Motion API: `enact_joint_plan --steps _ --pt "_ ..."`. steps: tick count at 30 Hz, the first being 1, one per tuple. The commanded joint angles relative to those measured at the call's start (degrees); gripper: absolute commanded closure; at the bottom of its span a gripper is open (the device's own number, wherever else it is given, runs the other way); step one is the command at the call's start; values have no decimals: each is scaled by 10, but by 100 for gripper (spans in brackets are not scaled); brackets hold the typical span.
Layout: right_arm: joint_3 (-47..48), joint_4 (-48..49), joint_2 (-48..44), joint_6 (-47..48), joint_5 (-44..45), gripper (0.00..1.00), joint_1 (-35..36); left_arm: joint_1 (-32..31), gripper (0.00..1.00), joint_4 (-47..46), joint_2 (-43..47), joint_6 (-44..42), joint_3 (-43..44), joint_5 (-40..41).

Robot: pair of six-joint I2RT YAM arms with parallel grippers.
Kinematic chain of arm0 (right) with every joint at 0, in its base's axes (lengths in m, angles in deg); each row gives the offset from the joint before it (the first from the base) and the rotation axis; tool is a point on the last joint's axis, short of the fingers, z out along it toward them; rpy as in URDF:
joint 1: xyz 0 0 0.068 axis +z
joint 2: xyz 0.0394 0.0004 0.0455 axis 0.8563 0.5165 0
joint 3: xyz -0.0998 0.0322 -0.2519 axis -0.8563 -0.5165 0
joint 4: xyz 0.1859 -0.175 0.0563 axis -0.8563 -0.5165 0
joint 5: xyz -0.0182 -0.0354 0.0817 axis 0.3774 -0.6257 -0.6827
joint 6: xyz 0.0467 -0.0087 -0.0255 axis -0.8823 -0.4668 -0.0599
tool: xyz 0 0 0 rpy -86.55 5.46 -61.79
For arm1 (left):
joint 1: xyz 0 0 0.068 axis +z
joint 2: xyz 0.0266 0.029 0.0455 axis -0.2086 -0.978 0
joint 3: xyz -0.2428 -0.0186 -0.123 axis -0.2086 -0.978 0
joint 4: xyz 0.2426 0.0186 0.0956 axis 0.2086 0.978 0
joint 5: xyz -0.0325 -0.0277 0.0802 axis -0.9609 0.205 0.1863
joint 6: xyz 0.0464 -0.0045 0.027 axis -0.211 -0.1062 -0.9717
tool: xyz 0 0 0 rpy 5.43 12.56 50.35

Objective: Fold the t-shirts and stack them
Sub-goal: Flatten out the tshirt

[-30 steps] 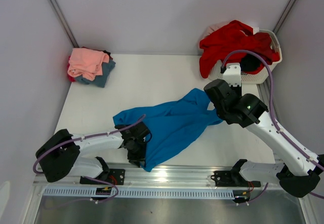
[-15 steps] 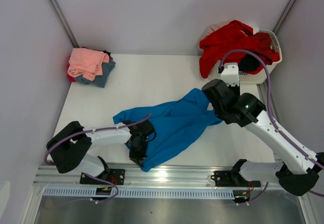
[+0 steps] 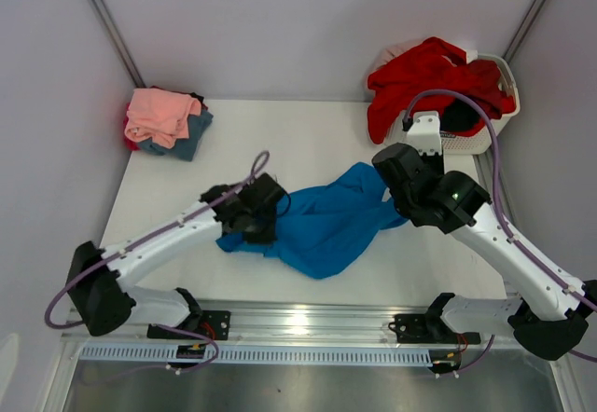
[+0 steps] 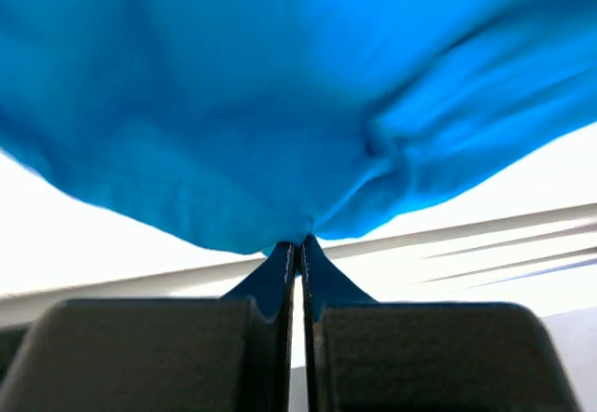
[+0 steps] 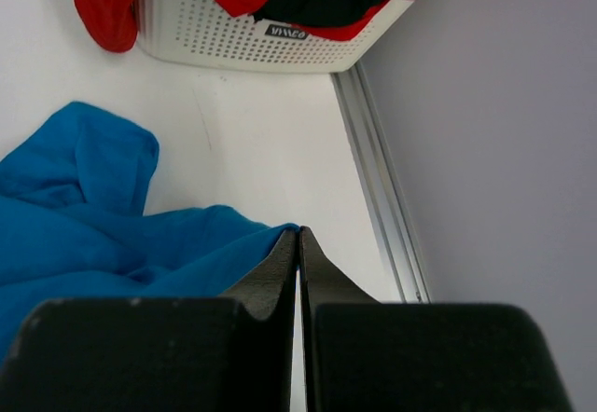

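Both of my claws are clamped on the bright blue t-shirt (image 3: 326,227), left claw (image 4: 298,246) at its left side, right claw (image 5: 298,235) at its right. It lies bunched between them. Farther back, a folded stack (image 3: 166,118) sits far left, and a red t-shirt (image 3: 424,76) drapes the white basket (image 3: 476,140) far right.

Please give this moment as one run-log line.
left tool: shut on bright blue t-shirt | right tool: shut on it too | fold: not yet done
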Motion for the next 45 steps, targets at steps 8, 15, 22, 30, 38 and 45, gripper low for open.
enact_joint_plan --steps 8,15,22,30,38,45 --pt "23 151 -26 134 51 100 -54 146 99 143 31 -143 372 211" --pt "47 337 -69 299 104 100 -145 247 99 182 27 -204 579 288" --pt "109 455 -62 399 99 100 -191 335 100 230 3 -186 706 309" --pt "235 385 -2 339 26 100 -205 343 99 137 88 -195 640 212" --pt "248 319 5 269 -22 100 -197 343 100 139 129 -199 616 65" --pt "234 294 -2 248 -37 100 -180 343 99 95 188 -200 552 -21"
